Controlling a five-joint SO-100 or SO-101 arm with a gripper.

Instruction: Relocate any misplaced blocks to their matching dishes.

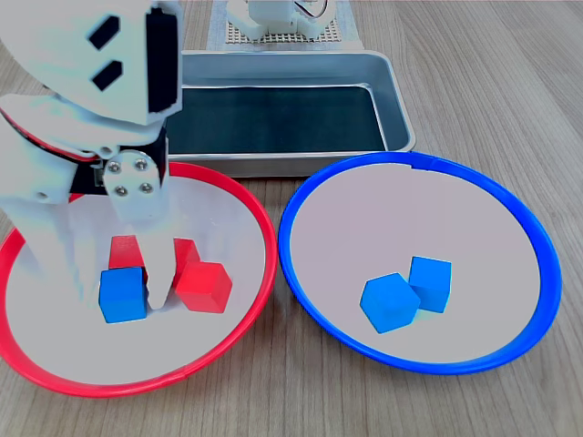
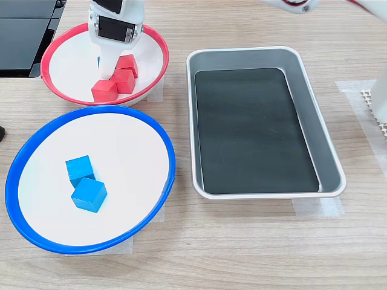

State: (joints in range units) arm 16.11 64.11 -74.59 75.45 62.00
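A red-rimmed dish (image 1: 246, 196) (image 2: 154, 42) holds three red cubes (image 1: 202, 287) (image 2: 104, 90) and one blue cube (image 1: 123, 294). My white gripper (image 1: 121, 296) (image 2: 107, 63) reaches down into this dish, one finger (image 1: 159, 273) against the blue cube's right side and the wide jaw standing off its left. It is open around the cube, which rests on the dish floor. In the second exterior view the gripper hides nearly all of that cube. The blue-rimmed dish (image 1: 301, 196) (image 2: 163, 139) holds two blue cubes (image 1: 390, 302) (image 2: 89, 194), touching each other.
A rectangular grey metal tray (image 1: 401, 109) (image 2: 314, 121) with a dark bottom stands behind the dishes in the first exterior view. The arm's white base (image 1: 273, 23) sits beyond it. A black object (image 2: 24, 30) lies at the second exterior view's top left.
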